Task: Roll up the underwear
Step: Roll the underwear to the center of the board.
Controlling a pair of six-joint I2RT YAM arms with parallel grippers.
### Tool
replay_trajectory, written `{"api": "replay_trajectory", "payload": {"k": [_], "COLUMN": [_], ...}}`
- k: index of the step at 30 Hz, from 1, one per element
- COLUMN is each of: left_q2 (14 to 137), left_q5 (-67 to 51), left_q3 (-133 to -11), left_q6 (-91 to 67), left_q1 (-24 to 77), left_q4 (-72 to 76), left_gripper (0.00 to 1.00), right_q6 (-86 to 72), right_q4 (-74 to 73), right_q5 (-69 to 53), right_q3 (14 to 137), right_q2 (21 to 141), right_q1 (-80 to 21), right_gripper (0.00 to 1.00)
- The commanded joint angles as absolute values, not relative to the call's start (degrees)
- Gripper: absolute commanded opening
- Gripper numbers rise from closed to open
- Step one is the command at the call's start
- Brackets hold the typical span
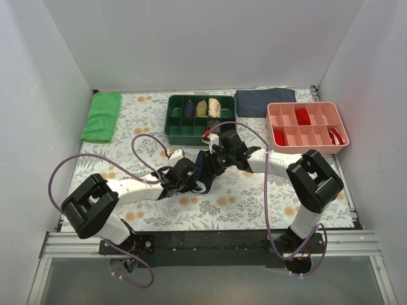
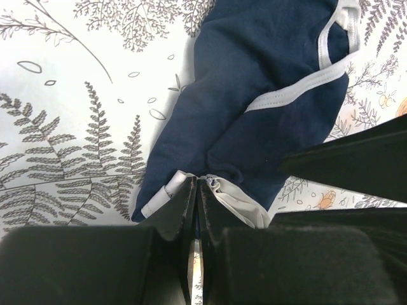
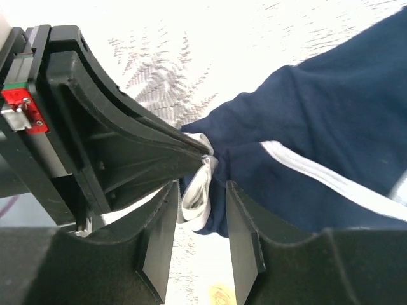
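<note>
- nearest us, at the bottom of the overhead view, runs the black metal mounting rail (image 1: 203,244) that carries both arms.
- beyond it spreads the white floral-printed table cover (image 1: 254,203). the small navy blue fabric briefs with white piping (image 1: 202,170) lie folded at its middle, between the two wrists.
- the dark green plastic compartment tray (image 1: 197,140) sits just behind the briefs, some of its cells holding rolled garments.
- the left gripper (image 2: 197,184) is clamped tight on one white-piped edge of the briefs.
- the right gripper (image 3: 202,190) stands parted, with a fold of white band loose between its jaws, and it grips nothing.
- we judge the roll barely begun, since the cloth still lies in a fairly smooth, folded strip.
- to do this well, we would use the left pinch as an anchor and have the right take the opposite edge. we would then draw the cloth taut and flat and turn it over in small, even wraps so the piping tucks inside.
</note>
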State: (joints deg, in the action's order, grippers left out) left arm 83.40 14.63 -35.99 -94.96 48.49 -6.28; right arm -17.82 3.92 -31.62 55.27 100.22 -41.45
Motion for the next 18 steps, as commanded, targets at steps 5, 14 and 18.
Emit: {"api": "replay_trajectory", "payload": {"k": [5, 14, 18], "left_q2": [86.40, 87.80, 88.16], "left_q5": [15.38, 12.66, 11.69], "left_q3": [-38.58, -39.99, -40.34], "left_q6": [-93.60, -93.16, -93.08], "left_q1": [48.60, 48.25, 47.90], "left_q4": [-9.67, -10.81, -11.08], "left_gripper": [0.00, 0.00, 0.00], "right_q6": [-6.69, 1.91, 4.57], "right_q4": [2.72, 5.10, 6.85], "right_q5": [-15.83, -3.00, 5.95], "right_q3": [46.16, 41.13, 40.43], "right_q2": [88.60, 81.91, 82.53], "right_q1": [-43.15, -54.39, -60.99], "right_gripper": [0.45, 0.45, 0.45]}}
